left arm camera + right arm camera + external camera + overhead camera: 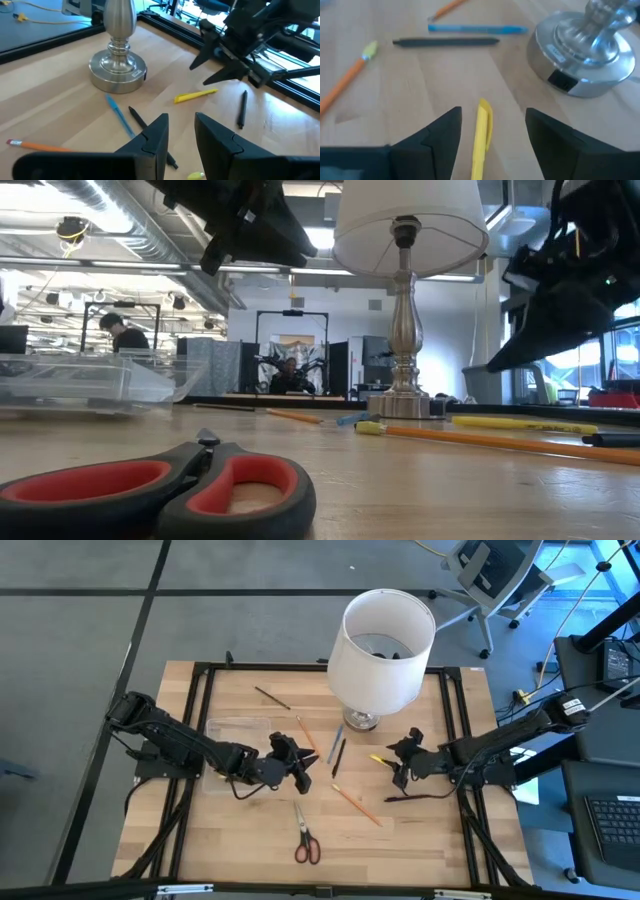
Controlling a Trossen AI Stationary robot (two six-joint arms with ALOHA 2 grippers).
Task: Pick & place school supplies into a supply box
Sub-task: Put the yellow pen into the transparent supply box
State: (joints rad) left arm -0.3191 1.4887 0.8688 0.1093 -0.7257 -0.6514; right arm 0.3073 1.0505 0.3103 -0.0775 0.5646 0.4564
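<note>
Grey floor (80, 630), office chair (497, 575), bright windows (590, 360), exposed ceiling ducts (120, 220).

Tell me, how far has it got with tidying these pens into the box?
Barely started, it seems. The clear box looks empty from above. The right claw is open above a yellow pen lying on the table, not yet lifted. The left claw hovers, holding nothing. Scissors, two orange pencils, a blue pen and two black pens remain out.

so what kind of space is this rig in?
Likely a robotics lab or open workshop. The low view shows exposed ceiling ducts, a workbench with a person far back, and another arm rig beyond the table. Office chair on the grey floor beside it.
</note>
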